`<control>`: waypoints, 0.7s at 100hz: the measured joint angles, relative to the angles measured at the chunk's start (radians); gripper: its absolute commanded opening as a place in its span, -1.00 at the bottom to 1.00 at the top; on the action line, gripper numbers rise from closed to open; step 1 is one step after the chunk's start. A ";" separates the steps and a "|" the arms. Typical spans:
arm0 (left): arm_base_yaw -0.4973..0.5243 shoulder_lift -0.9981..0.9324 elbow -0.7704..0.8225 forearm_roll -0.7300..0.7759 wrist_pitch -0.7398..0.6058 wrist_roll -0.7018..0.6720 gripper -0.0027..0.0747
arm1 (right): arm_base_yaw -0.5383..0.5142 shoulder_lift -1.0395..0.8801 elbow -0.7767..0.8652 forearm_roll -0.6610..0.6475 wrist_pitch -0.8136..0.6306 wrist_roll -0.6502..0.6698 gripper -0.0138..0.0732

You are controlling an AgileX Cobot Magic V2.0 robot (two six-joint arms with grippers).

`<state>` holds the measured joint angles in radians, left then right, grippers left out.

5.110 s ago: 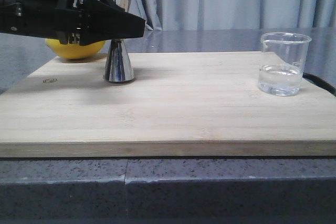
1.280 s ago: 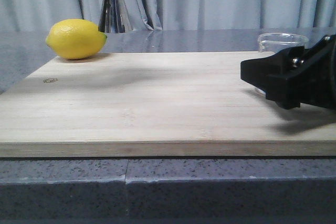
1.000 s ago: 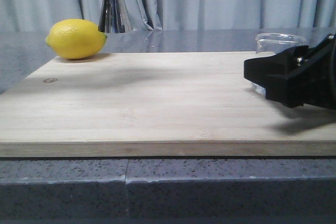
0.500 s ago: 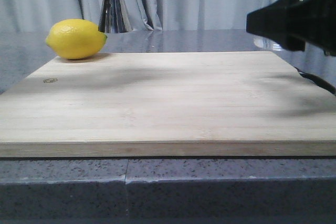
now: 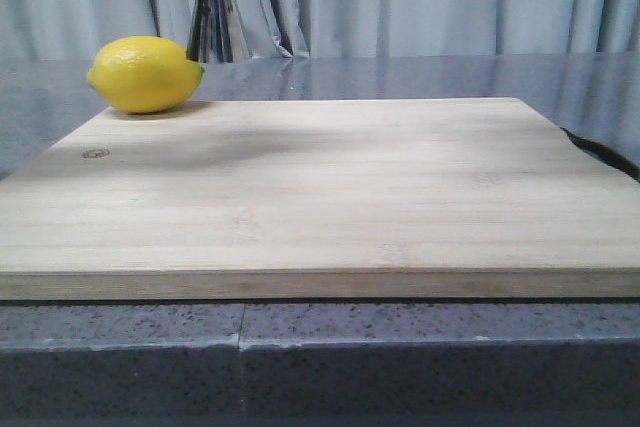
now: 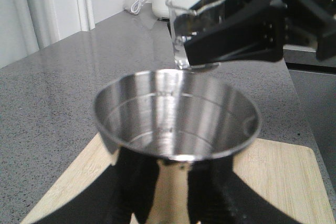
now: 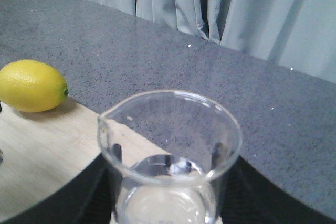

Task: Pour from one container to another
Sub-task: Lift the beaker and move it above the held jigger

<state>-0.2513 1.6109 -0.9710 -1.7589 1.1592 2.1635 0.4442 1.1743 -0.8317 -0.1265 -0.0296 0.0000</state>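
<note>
1. Beaker point(image 7: 170, 166) held aloft in right pincer point(image 6: 236, 35), upright, clear liquid in base, just beyond jigger point(image 6: 176, 116) rim in left wrist view.
2. Jigger held raised off board point(image 5: 300, 187) by left pincer point(image 6: 168, 192), mouth up, apparently empty.
3. Step judged: containers brought together, pour not begun. Next: lip over jigger mouth, then slow tilt.
4. Both pincers closed to their loads' width; fingers point(image 6: 210, 192) dark against steel.
5. Lemon point(image 5: 145, 74) resting at board's far left corner.

In the front view the jigger point(image 5: 218, 22) is cut off at the top edge above its lower cone. The beaker's point(image 7: 169, 161) base runs off the right wrist picture, and its markings are unreadable.
</note>
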 measured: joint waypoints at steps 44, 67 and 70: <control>0.000 0.000 0.000 0.000 0.000 0.000 -0.34 | 0.155 0.122 -0.333 -0.175 0.279 0.000 0.01; 0.000 0.000 0.000 0.000 0.000 0.000 -0.34 | 0.232 0.188 -0.429 -0.292 0.335 0.000 0.01; 0.000 0.000 0.000 0.000 0.000 0.000 -0.34 | 0.240 0.197 -0.440 -0.308 0.346 0.000 0.01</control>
<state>-0.2513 1.6109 -0.9710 -1.7589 1.1592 2.1635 0.6841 1.3709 -1.2716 -0.4344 0.3162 0.0000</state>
